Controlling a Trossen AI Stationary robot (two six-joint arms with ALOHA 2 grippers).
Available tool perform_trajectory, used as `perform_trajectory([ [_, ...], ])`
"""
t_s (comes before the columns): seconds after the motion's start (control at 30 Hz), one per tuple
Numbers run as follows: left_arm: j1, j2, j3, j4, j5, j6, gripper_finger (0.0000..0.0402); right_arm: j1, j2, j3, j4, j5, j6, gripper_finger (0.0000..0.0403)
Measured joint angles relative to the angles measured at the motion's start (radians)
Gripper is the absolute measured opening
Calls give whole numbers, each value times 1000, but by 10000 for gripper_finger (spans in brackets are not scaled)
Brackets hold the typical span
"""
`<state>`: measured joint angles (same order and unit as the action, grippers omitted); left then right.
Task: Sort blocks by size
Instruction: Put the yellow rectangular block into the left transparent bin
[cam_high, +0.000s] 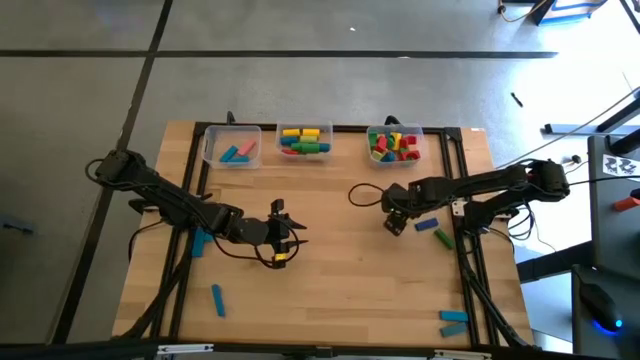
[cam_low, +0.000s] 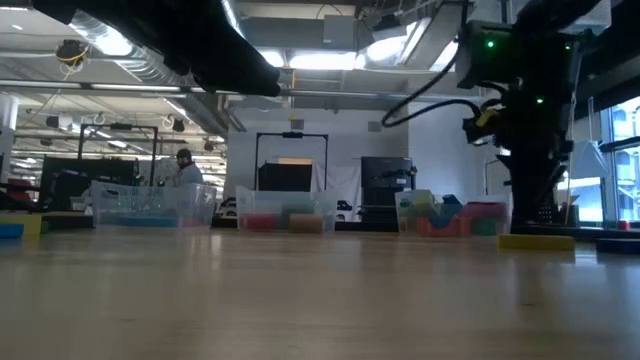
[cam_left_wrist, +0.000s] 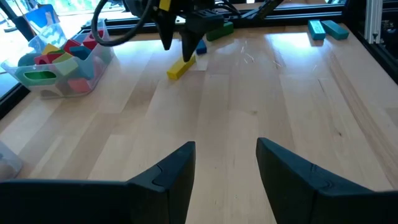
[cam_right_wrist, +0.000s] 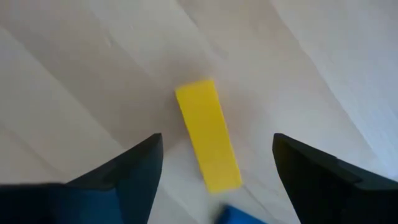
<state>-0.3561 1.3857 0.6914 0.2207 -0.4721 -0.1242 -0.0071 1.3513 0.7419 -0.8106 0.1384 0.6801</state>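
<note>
A yellow block (cam_right_wrist: 208, 134) lies flat on the wooden table. My right gripper (cam_right_wrist: 217, 146) hangs over it, open and pointing steeply down, with one finger on each side of the block and neither touching it. The left wrist view shows the same yellow block (cam_left_wrist: 181, 67) just under those fingers. Beside it lie a blue block (cam_high: 425, 224) and a green block (cam_high: 442, 237). My left gripper (cam_left_wrist: 224, 158) hovers open over the middle of the table, with nothing between its fingers.
Three clear bins stand along the far edge: the left bin (cam_high: 232, 147) holds blue and pink blocks, the middle bin (cam_high: 305, 140) and right bin (cam_high: 394, 143) hold mixed colours. Loose blue blocks lie at the left (cam_high: 200, 242), near left (cam_high: 217, 298) and near right (cam_high: 453, 320).
</note>
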Motion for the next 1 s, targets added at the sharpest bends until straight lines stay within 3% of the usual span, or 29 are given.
perform_trajectory([
  [0.17, 0, 0, 0, 0, 0, 1, 166, 0, 9, -25, -32, -24, -69, 296],
  [0.37, 0, 0, 0, -1, 4, 2, 166, 1, 24, -109, 90, -53, -90, 290],
  [0.47, 0, 0, 0, -1, 14, 2, 166, 0, 23, -132, 129, -72, -92, 262],
  [0.8, 0, 0, 0, 0, 17, 5, 166, 2, 21, -154, 176, -77, -113, 108],
  [1.0, 0, 0, 0, 0, 17, 5, 166, 1, 22, -155, 240, -59, -134, 98],
])
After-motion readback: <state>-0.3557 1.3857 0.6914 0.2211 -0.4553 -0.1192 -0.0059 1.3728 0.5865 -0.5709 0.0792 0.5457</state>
